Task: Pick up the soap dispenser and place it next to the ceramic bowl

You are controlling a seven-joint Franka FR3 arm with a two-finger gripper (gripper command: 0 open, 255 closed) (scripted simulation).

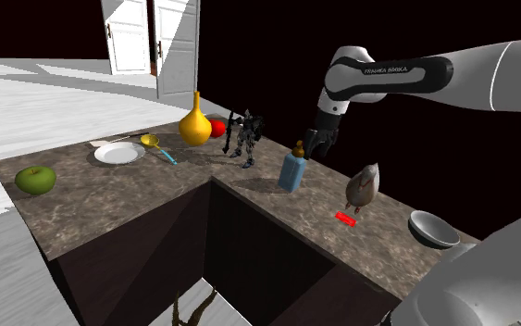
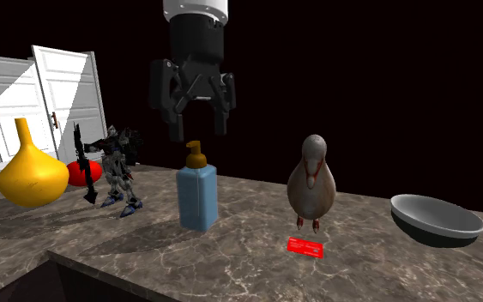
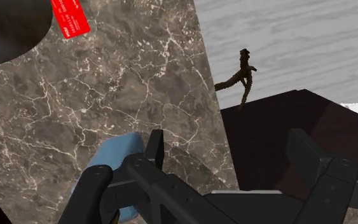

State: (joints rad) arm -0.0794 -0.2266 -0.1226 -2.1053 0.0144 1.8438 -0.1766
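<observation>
Above blue soap dispenser (image 2: 197, 199), gripper (image 2: 198, 134) spread, arm (image 1: 392, 74) lettered FRANKA EMIKA

The arm (image 1: 499, 79) reaches from the shoulder view's right toward its left, and the wrist bends so that the gripper (image 2: 199, 131) points downward. The two black fingers (image 2: 176, 120) stand well apart (jaws spread, pads not meeting).

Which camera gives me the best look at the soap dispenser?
The second exterior view: the blue soap dispenser stands whole and close, brown pump up, below the open gripper. The shoulder view shows it smaller and farther off; the wrist view catches part of its blue body.
</observation>
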